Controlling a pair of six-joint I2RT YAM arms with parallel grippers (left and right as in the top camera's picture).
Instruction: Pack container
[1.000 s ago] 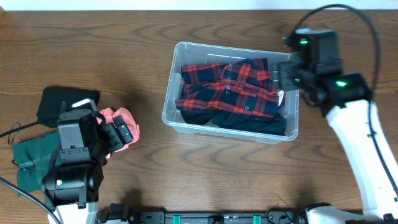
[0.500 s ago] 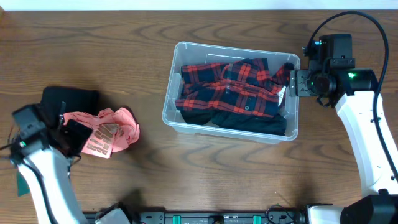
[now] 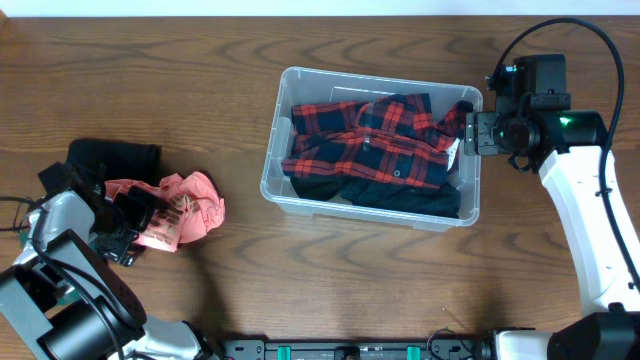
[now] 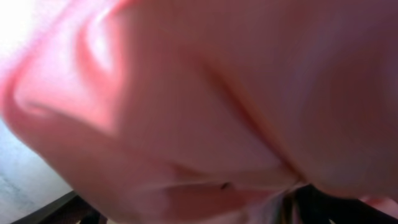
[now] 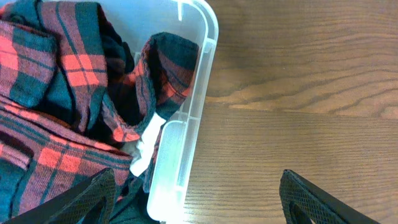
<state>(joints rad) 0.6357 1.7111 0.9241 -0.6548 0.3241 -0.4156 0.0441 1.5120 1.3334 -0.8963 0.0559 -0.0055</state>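
Note:
The clear plastic container (image 3: 272, 165) stands mid-table and holds a red-and-black plaid shirt (image 3: 375, 150). My right gripper (image 3: 470, 132) is open and empty, hovering over the container's right rim (image 5: 186, 130), one finger over the shirt (image 5: 56, 106) and the other over bare wood. A pink garment (image 3: 185, 215) lies crumpled at the table's left. My left gripper (image 3: 125, 222) is at its left edge, against the cloth. The left wrist view is filled with blurred pink cloth (image 4: 199, 106), so the jaws are hidden.
A black garment (image 3: 110, 158) lies just behind the pink one at the far left. The right arm's white link (image 3: 590, 230) runs along the table's right side. Bare wood lies between the pink garment and the container.
The left arm has lowered and its gripper has pushed into the pink garment. The right gripper drew back rightward from over the shirt to the rim a second ago, then stayed still.

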